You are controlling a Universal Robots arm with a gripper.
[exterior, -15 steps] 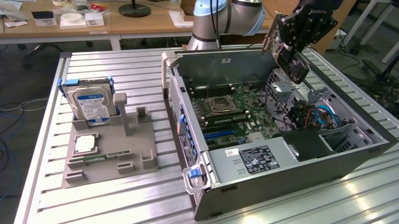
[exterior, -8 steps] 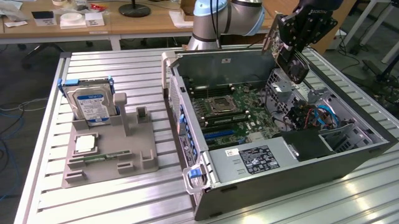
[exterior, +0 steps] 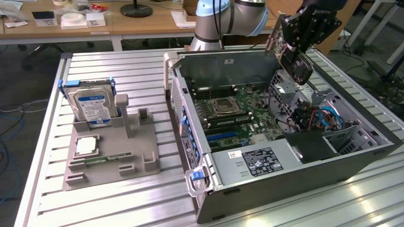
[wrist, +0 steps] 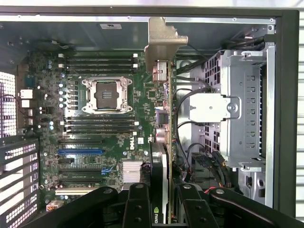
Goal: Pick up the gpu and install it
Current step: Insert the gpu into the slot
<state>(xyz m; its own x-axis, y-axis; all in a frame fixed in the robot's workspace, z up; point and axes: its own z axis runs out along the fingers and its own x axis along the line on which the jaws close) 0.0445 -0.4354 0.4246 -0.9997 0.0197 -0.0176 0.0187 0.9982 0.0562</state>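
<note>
On the slatted table (exterior: 126,208): holder tray (exterior: 110,172) at the exterior view's left, open computer case (exterior: 284,165) just beside it at the exterior view's right. Hard drive (exterior: 93,106) stands upright in the tray's far end; processor chip (exterior: 86,145) lies nearer, memory stick (exterior: 104,160) nearest. Motherboard (exterior: 240,113) lies on the case floor. The gpu (exterior: 298,66) hangs over the case's far right corner (above the board, not touching it), between the fingers of the gripper (exterior: 294,49). Arm base (exterior: 211,28) stands beyond the case's far wall.

Blue-labelled hard drive (exterior: 93,108) stands upright in grey holder (exterior: 136,144).
</note>
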